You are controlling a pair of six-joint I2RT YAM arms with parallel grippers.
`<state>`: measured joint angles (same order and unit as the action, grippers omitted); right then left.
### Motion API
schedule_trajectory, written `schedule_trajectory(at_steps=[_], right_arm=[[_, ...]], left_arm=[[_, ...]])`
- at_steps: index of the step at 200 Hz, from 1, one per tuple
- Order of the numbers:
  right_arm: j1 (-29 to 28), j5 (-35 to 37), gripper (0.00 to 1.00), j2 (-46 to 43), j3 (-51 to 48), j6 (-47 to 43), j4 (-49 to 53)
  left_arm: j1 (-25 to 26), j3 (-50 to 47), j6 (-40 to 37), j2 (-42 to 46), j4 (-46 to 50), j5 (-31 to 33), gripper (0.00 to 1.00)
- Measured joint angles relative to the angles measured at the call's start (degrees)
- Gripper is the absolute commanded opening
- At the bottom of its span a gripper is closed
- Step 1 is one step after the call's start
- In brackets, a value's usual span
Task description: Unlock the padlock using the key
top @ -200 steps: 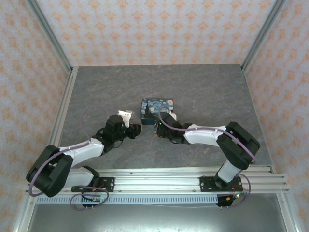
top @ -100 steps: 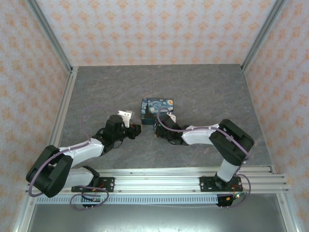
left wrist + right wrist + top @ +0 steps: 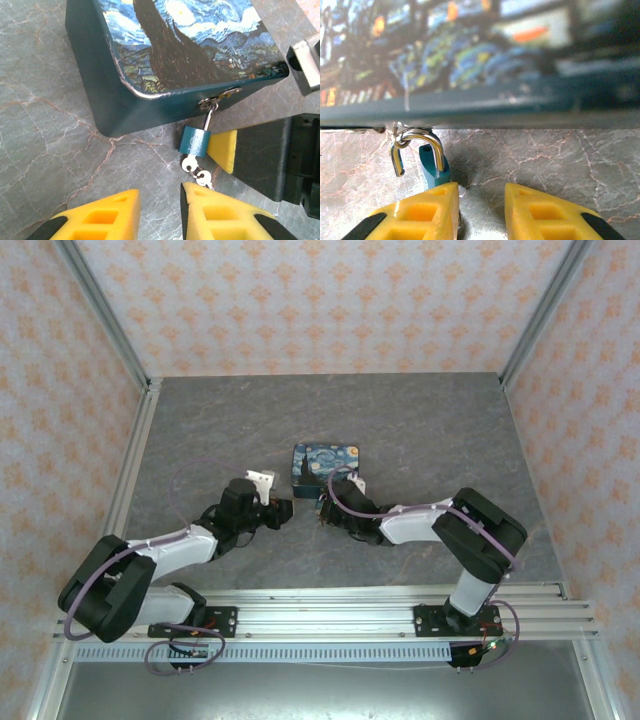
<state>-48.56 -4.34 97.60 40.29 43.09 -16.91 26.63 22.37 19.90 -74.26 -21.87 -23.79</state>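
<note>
The padlock (image 3: 194,141) has a small teal body and a silver shackle, and hangs from the hasp on the front of the blue painted tin (image 3: 165,50). A key (image 3: 190,163) sticks out of its underside, with a second key (image 3: 203,176) on the same ring. In the right wrist view the padlock (image 3: 432,167) has one shackle leg in the body and the other end hanging free. My left gripper (image 3: 160,192) is open just short of the keys, holding nothing. My right gripper (image 3: 481,187) is open, its left finger (image 3: 427,210) against the padlock body.
The tin (image 3: 325,462) stands in the middle of the grey stone-patterned table (image 3: 420,420), with both grippers (image 3: 283,510) (image 3: 322,510) facing each other just in front of it. Patterned walls and metal frame posts (image 3: 100,315) enclose the table.
The right arm's elbow has swung left and its gripper has shifted slightly towards the padlock, its jaws a touch wider. The left arm has barely moved.
</note>
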Motion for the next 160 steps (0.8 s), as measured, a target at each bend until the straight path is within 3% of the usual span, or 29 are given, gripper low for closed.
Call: schedule_trajectory(at_steps=[71, 160], right_arm=[[-0.04, -3.58, 0.3, 1.07, -1.03, 0.9, -7.87], [-0.04, -2.62, 0.28, 3.65, -0.09, 1.46, -11.54]], left_arm=[[0.0, -0.04, 0.0, -0.55, -0.04, -0.02, 0.28], [0.0, -0.37, 0.0, -0.9, 0.0, -0.22, 0.28]])
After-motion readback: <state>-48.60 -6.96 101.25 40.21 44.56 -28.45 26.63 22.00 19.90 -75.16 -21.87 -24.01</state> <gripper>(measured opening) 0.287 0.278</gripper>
